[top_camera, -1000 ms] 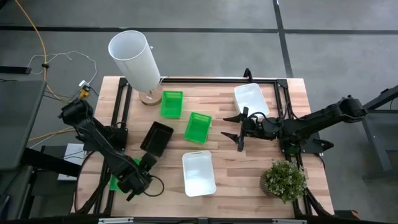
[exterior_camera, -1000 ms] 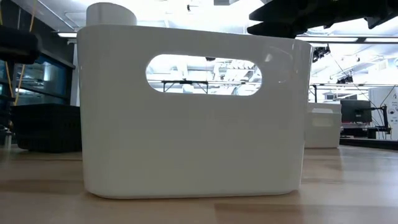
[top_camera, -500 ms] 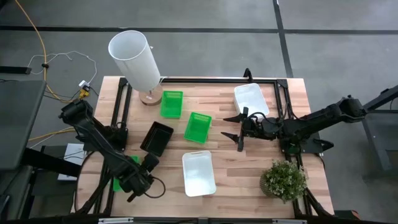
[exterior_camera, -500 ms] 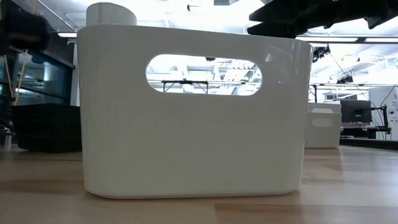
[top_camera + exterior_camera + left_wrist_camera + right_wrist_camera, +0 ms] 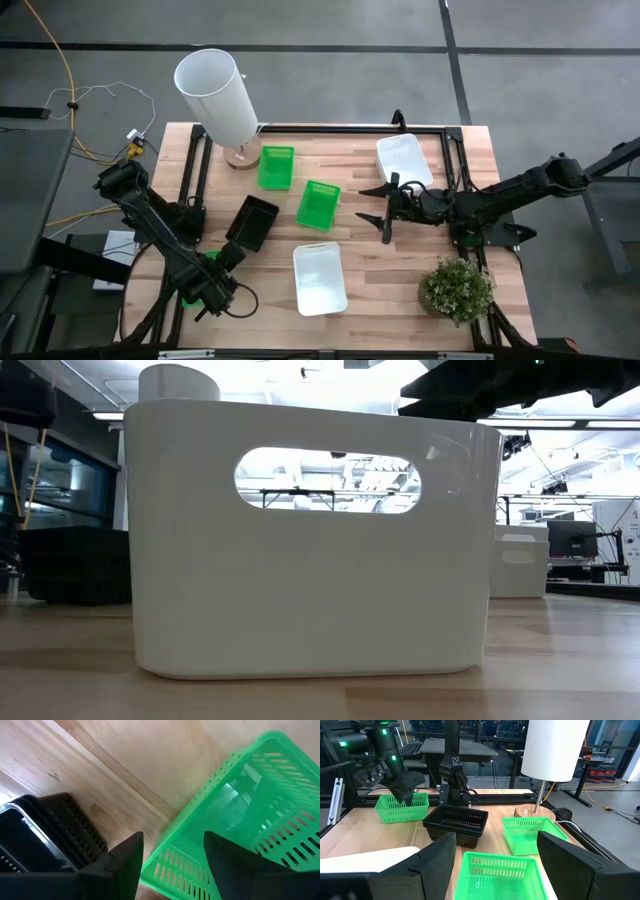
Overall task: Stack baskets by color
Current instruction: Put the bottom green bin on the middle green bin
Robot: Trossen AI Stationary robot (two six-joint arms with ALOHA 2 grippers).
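Two green baskets [image 5: 277, 167] [image 5: 318, 204] and a black basket [image 5: 252, 222] stand mid-table. One white basket [image 5: 319, 279] is near the front edge and another [image 5: 404, 160] is at the far right. A third green basket [image 5: 250, 815] rests on the table at the near left. My left gripper [image 5: 204, 292] hangs open over it, pointing down. In the left wrist view one finger [image 5: 235, 865] is over the basket's inside and the other [image 5: 125, 865] is outside its wall. My right gripper [image 5: 362, 203] waits open and level, right of centre, holding nothing.
A tall white cylinder [image 5: 215, 95] on a wooden base [image 5: 238, 157] stands at the far left. A potted plant [image 5: 457, 288] sits at the near right corner. In the low view the near white basket [image 5: 310, 540] fills most of the picture.
My left gripper has risen a little above the near-left green basket, drifted slightly toward the table's left edge and tipped more steeply downward. The basket has stayed where it was. Its fingers keep the same gap.
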